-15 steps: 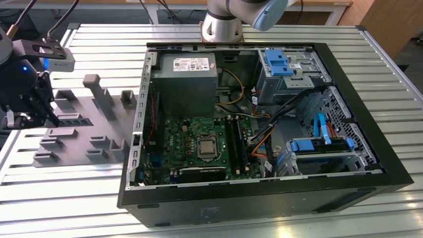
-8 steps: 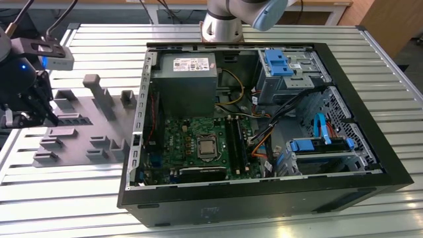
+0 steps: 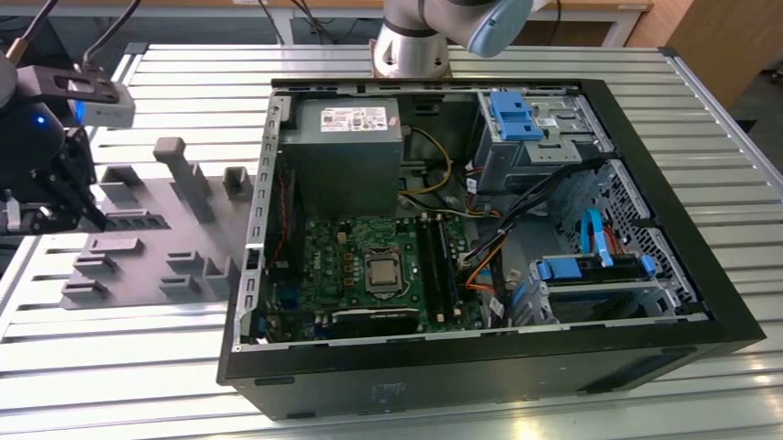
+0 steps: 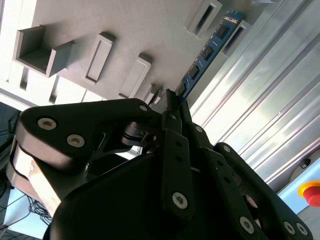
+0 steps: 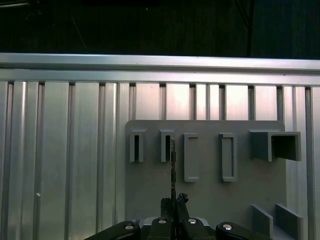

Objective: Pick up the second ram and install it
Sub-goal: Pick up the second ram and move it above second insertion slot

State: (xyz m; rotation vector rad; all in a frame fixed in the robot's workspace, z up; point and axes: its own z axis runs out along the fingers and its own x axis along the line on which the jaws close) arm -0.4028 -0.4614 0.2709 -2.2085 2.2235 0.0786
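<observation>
Clearly, the gripper (image 4: 172,102) pinches the second ram (image 4: 207,50) by one end (the blue board stands out straight from it), close to the grey fixture (image 4: 125,20).

1. In the first wrist view the gripper (image 5: 173,202), clamped on the second ram (image 5: 173,160), is hemmed in by slotted blocks of the grey fixture (image 5: 205,200).
2. In the exterior view, bare counter (image 3: 183,73) lies open at 10 o'clock and 7 o'clock.
3. The wall of the computer case (image 3: 490,376) stands between the fixture and the motherboard (image 3: 355,266).
4. Cables (image 3: 483,247) crowd the memory slots (image 3: 437,261) on their 3 o'clock side; more run just above their top end.
5. The robot base (image 3: 410,50) blocks 12 o'clock.
</observation>
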